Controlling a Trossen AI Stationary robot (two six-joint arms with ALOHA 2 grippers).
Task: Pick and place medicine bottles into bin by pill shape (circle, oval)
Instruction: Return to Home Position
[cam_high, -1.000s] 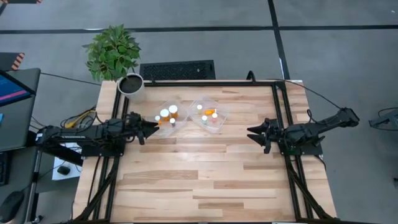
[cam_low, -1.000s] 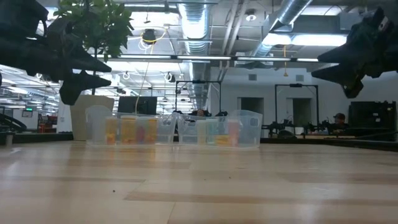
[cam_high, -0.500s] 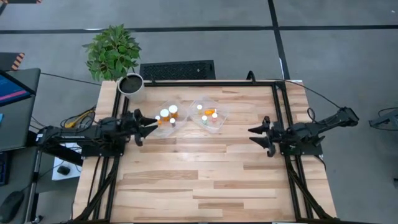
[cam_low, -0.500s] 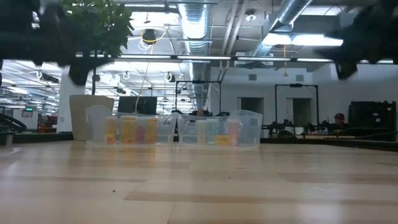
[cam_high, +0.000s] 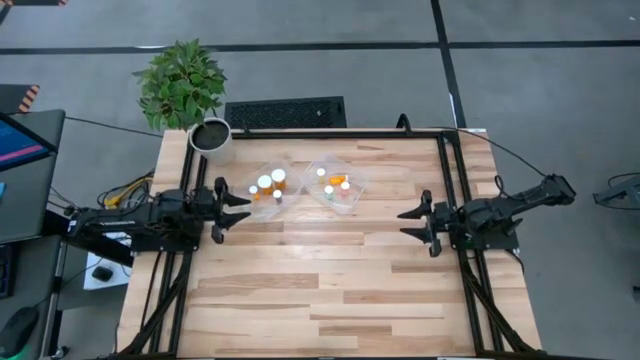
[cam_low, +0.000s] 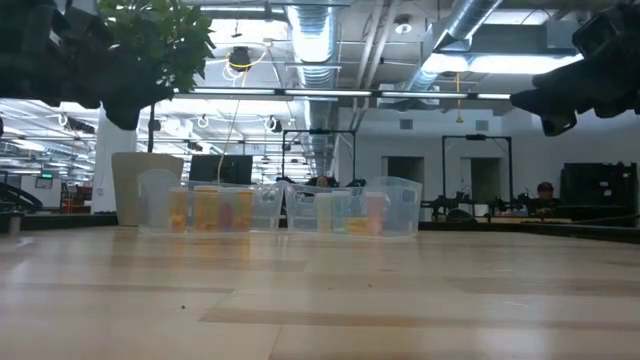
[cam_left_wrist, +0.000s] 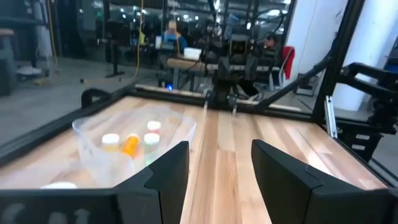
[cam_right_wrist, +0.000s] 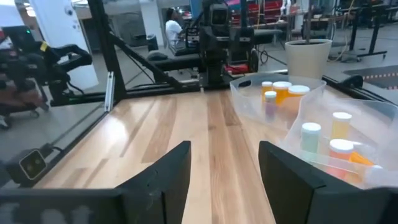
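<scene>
Several small orange medicine bottles with white caps stand in two clear trays at the table's far middle: a left tray (cam_high: 268, 188) and a right tray (cam_high: 336, 184). In the right tray one bottle (cam_left_wrist: 130, 144) lies on its side. My left gripper (cam_high: 240, 205) hovers open and empty just left of the left tray, pointing toward the table's right. My right gripper (cam_high: 406, 222) hovers open and empty to the right of the right tray, pointing toward the table's left. Both are well above the tabletop in the low view, the left gripper (cam_low: 125, 105) and the right gripper (cam_low: 545, 105).
A white plant pot (cam_high: 210, 137) with a green plant stands at the far left corner, behind the left tray. Bare wooden tabletop (cam_high: 330, 280) lies between the grippers and the near edge. Black frame rails (cam_high: 445, 180) run along the table's sides.
My left gripper has risen a little, staying just left of the left tray. Both grippers have turned a little about their own axes. The bottles and trays have stayed put.
</scene>
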